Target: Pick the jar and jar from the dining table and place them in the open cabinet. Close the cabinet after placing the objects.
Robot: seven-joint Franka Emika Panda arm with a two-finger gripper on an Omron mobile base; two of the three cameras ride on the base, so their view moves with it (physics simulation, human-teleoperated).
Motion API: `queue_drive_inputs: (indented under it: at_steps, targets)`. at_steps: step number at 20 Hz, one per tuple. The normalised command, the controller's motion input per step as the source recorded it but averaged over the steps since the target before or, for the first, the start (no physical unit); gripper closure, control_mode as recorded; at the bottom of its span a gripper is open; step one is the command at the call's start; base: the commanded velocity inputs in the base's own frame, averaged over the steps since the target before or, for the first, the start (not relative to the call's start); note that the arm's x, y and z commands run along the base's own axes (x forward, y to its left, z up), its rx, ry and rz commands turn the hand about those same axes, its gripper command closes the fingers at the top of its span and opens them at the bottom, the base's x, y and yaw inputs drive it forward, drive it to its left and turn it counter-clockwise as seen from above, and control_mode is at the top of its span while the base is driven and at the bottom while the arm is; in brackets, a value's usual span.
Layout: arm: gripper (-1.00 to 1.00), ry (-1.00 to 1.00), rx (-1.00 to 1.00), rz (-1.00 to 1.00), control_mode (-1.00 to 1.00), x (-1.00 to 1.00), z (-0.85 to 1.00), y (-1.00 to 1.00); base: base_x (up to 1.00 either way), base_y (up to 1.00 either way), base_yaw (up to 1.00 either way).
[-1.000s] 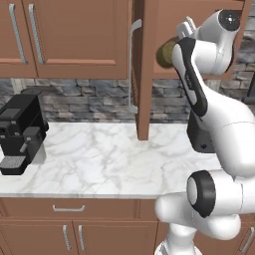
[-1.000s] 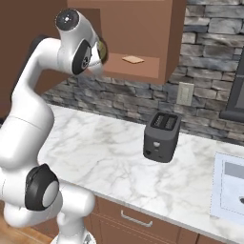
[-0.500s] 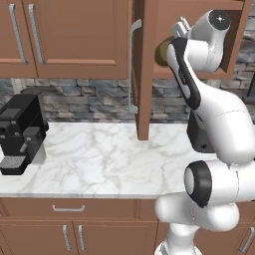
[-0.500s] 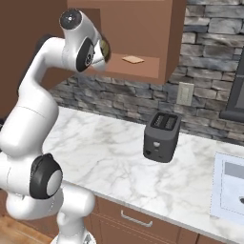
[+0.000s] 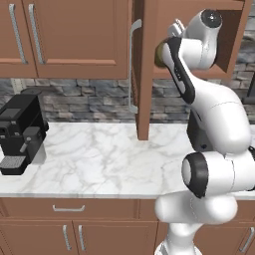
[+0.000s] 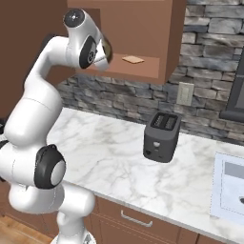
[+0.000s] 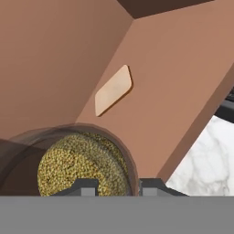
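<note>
I am holding the jar (image 7: 75, 167) of olive-green filling in my gripper (image 7: 118, 186), with the jaws drawn in narrow around the glass and the two fingertips (image 7: 86, 187) showing on either side of its near rim. In the hand view the jar is sitting to the left of and just ahead of my gripper, its round clear wall touching the jaws. In the left base view a sliver of that same green is peeking out to the left of my hand, at the front edge of the cabinet (image 5: 229, 30).

I am judging the jar to be stiff, smooth and breakable: glass that will slide if I slacken and crack if I knock it on the shelf edge. Filled as it is, it is probably carrying some weight for its size. The hold I am using is only on the jar's edge, not across the round body.

To look at, it is a clear cylinder packed with fine yellow-green grains, its glass showing as a faint dark ring around them.

Ahead and above my gripper, a small flat tan piece (image 7: 113, 90) is lying on the shelf board, well apart from the jar. Further right, beyond the shelf board's front edge, white marble counter (image 7: 210, 160) is showing below me.
</note>
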Motion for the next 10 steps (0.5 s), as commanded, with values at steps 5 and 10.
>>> queue_drive_inputs:
  at_steps: [5, 10]
  targets:
    - [1.00, 0.09, 0.00, 0.00, -1.00, 0.19, -0.01, 0.00, 0.00, 0.00, 0.00]
    - [1.00, 0.08, -0.01, 0.00, -1.00, 0.20, -0.04, 0.00, 0.00, 0.00, 0.00]
